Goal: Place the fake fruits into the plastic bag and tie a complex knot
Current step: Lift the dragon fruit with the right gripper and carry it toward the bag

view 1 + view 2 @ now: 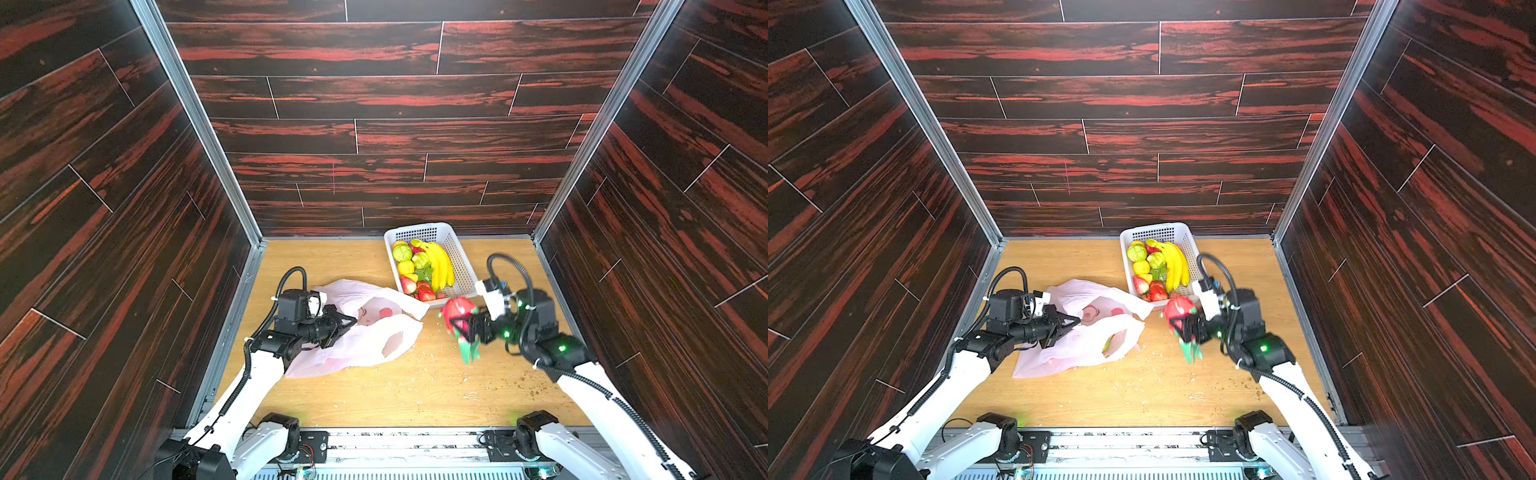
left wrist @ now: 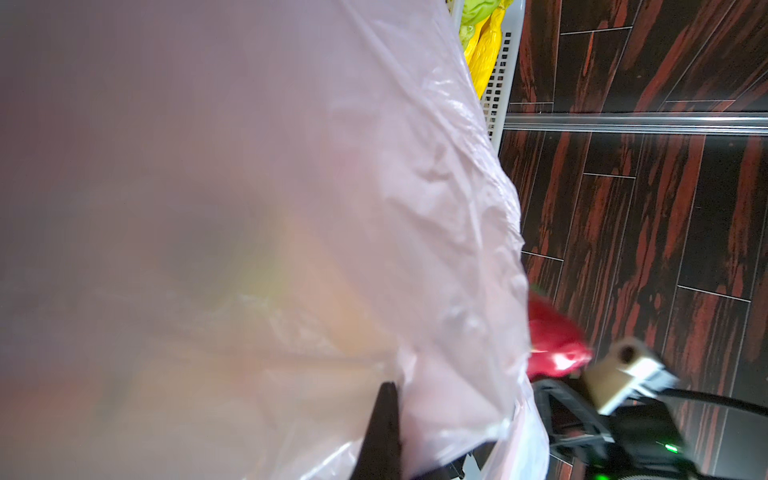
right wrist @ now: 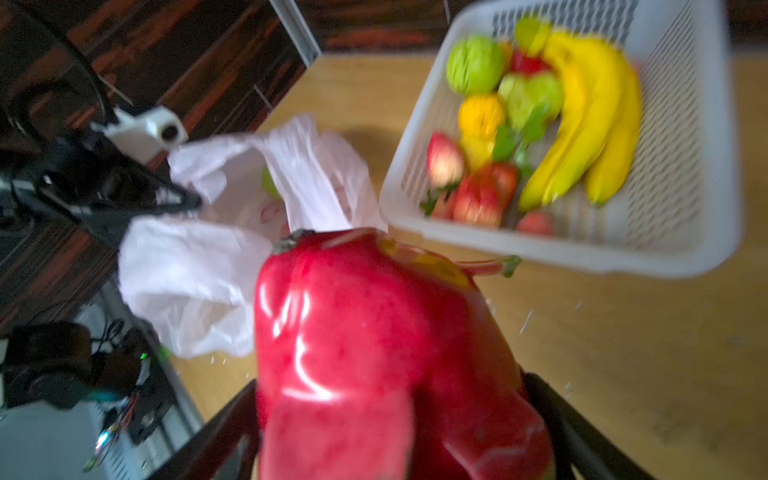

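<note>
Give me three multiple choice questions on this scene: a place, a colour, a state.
1. Where are the bananas? A) in the white basket B) in the plastic bag C) in the left tool
2. The dragon fruit in the right tool is: A) yellow B) red-pink C) blue
3. The left tool is: A) wide open B) shut on the plastic bag C) out of view
A, inside its mesh walls; B, glossy red-pink skin; B, closed on the bag's edge.
</note>
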`<state>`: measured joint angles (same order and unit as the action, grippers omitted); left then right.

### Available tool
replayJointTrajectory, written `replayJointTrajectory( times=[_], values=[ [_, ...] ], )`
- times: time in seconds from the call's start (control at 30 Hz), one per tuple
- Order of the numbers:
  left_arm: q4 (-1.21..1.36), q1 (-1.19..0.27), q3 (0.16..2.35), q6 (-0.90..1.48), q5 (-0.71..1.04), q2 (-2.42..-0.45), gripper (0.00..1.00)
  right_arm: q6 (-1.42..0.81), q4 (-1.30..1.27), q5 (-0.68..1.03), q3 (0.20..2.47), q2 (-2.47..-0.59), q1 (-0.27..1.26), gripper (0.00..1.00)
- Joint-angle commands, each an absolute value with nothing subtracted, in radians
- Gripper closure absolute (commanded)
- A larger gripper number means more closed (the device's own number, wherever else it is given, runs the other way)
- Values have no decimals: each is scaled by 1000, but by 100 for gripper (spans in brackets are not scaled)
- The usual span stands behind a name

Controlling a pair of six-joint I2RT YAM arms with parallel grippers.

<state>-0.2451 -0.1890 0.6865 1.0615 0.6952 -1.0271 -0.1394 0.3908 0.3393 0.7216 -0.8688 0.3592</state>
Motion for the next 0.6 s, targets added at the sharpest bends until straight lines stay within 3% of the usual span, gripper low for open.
replayJointTrajectory(
  times=[0.0,0.2,0.57],
  values=[
    [-239,-183,712,1045,703,-1020,100,-177,261,433,661,-829,373,53],
    [-251,-183,721,1032,706,-1025,100,-191,82,488,577,-913,404,53],
    [-276,-183,733,993,728,-1034,100,-136,-67,532,669,-1191,551,53]
  ],
)
